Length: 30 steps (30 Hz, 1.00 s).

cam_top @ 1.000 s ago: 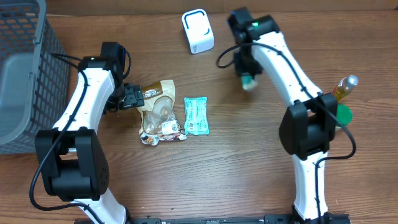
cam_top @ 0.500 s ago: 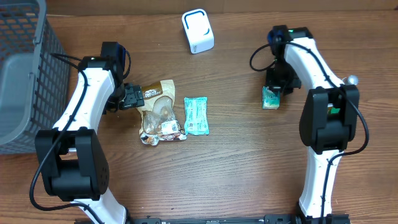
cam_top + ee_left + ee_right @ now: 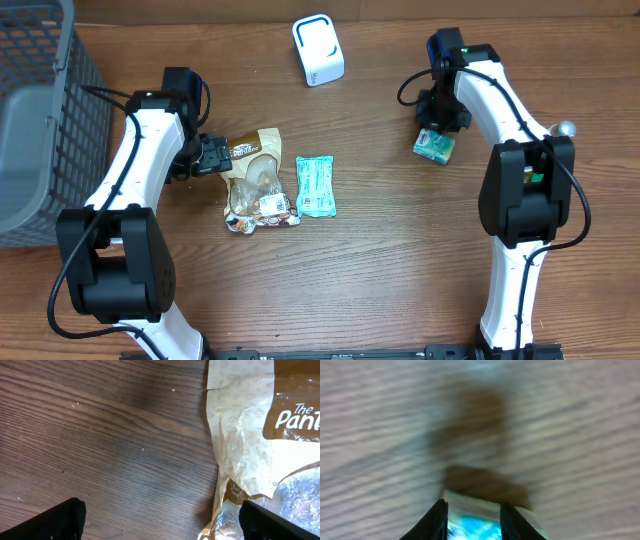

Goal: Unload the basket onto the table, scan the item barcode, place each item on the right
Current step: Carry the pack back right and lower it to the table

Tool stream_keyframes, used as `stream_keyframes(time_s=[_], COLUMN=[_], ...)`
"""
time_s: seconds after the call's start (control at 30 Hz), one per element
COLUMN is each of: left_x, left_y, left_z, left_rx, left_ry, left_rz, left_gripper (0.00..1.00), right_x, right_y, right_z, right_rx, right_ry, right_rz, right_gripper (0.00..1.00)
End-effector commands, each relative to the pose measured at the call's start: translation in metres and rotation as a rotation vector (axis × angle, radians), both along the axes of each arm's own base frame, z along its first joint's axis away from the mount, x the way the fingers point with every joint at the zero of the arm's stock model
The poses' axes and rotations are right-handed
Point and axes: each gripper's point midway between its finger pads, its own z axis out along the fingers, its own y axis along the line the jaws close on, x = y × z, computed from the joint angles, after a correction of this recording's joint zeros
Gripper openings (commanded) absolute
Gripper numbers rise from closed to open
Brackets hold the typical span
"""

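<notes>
Teal pack (image 3: pixel 434 147) on table (image 3: pixel 400 260), upper right; right jaws straddle it, we can't tell if gripping. Left jaws released wide by snack bag (image 3: pixel 258 180), likely next for scanner (image 3: pixel 318 50).

Swung the right gripper (image 3: pixel 472 522) away from 12 o'clock on the counter (image 3: pixel 380 270), just right of the white scanner (image 3: pixel 318 50), out to about 2 o'clock within 1 second. Took the teal packet (image 3: pixel 434 147) along: aloft under the wrist 1 second ago, down on the wood 0.5 seconds ago, now lying tilted at 6 o'clock of the wrist and shifted a touch toward 12 o'clock. Blurred between the 2 fingers in the wrist view, grip not readable. Covered most of the bottle (image 3: pixel 567 128) at 3 o'clock with the right arm (image 3: pixel 500 100), leaving only its silver tip and part of the green cap in view, yellow body now hidden.
</notes>
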Motion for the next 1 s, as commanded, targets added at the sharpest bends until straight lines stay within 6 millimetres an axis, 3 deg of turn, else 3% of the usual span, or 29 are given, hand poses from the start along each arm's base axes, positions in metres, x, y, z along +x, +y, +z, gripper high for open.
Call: stream_keyframes(time_s=[0.0,0.07,0.37,0.63,0.73,0.97], left_x=[0.004,0.004,0.004,0.004,0.004,0.004], left_y=[0.003,0.003,0.003,0.003,0.003,0.003], left_z=[0.002,0.002,0.002,0.002,0.002,0.002], left_rx=[0.011,0.011,0.011,0.011,0.011,0.011], left_ry=[-0.007,-0.007,-0.007,-0.006,-0.007,-0.006], left_rz=[-0.015,-0.015,-0.015,-0.015,-0.015,-0.015], left_gripper=[1.00,0.99,1.00,0.99,1.00,0.99], right_x=[0.008,0.010,0.014,0.002,-0.012,-0.074], right_y=[0.015,0.022,0.013,0.006,0.007,0.012], right_z=[-0.001,0.000,0.000,-0.001,-0.003,0.001], right_rx=[0.062,0.099,0.057,0.020,0.029,0.071], right_ry=[-0.030,-0.036,-0.055,-0.005,0.051,0.309], right_rz=[0.012,0.017,0.009,0.002,0.003,-0.004], right_gripper=[0.31,0.31,0.34,0.36,0.40,0.46])
